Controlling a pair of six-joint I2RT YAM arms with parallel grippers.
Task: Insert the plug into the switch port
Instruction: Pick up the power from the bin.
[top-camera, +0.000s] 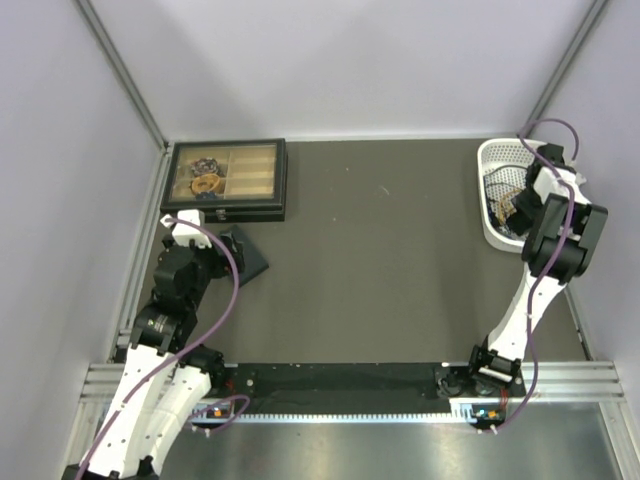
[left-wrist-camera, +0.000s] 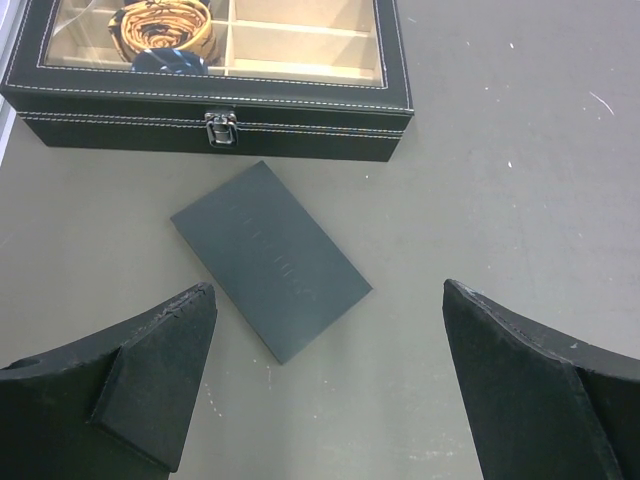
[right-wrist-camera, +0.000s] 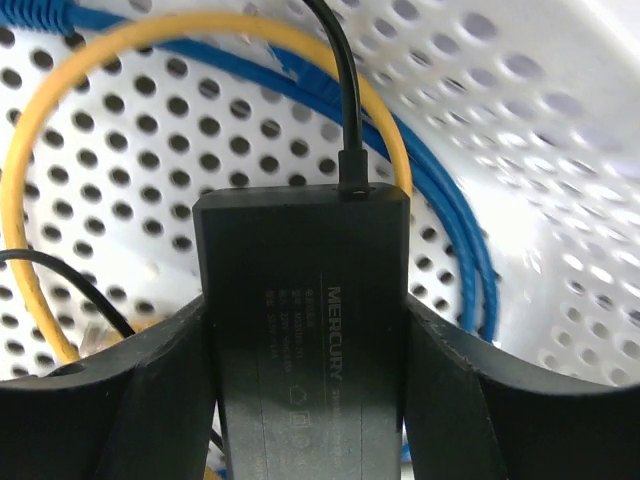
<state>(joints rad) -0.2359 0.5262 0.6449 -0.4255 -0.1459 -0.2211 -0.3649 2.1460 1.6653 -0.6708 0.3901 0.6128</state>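
The switch, a flat dark grey box (top-camera: 250, 257), lies on the table in front of the compartment case; its port does not show. In the left wrist view the box (left-wrist-camera: 270, 258) lies just ahead of and between my left gripper's (left-wrist-camera: 328, 290) fingers, which are wide open and empty; this gripper also shows from above (top-camera: 212, 243). My right gripper (right-wrist-camera: 303, 310) is down inside the white basket (top-camera: 490, 155) and shut on a black power brick (right-wrist-camera: 300, 260) marked MERCURY. A thin black lead (right-wrist-camera: 345, 90) leaves the brick's far end. The plug is hidden.
A black compartment case (top-camera: 225, 180) with a clear top stands at the back left, close behind the switch (left-wrist-camera: 215, 110). In the perforated basket (right-wrist-camera: 560, 120) a yellow cable (right-wrist-camera: 60, 140) and a blue cable (right-wrist-camera: 470, 240) coil around the brick. Walls close in on both sides.
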